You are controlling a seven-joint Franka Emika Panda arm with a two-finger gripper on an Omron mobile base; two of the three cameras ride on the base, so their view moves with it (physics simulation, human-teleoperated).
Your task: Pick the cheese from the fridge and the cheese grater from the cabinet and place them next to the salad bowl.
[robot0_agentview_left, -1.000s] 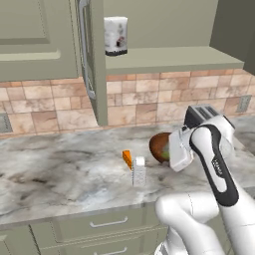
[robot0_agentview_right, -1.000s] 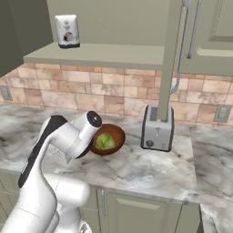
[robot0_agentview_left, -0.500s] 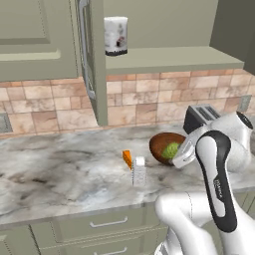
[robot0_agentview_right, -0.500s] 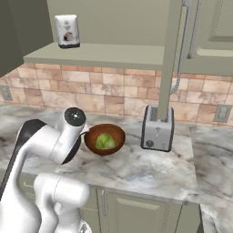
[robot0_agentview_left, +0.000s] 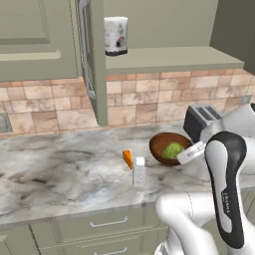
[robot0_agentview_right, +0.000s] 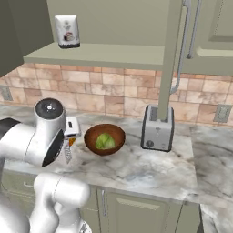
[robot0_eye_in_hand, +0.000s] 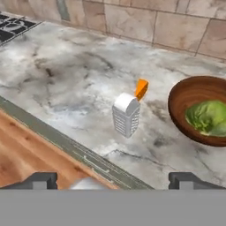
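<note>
The grater (robot0_eye_in_hand: 126, 114) stands upright on the counter (robot0_eye_in_hand: 66, 84), the cheese (robot0_eye_in_hand: 141, 88) touching it at one o'clock, the bowl (robot0_eye_in_hand: 194, 95) near at three. The pincer (robot0_eye_in_hand: 112, 180), jaws apart and empty, hangs at six o'clock off the edge.

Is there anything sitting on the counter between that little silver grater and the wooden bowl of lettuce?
No. The hand view shows bare marble between the cheese grater and the salad bowl. The orange cheese stands just behind the grater, off that line.

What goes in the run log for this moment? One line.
pincer open, empty | cheese grater upright on counter | cheese behind it | salad bowl beside both
</note>
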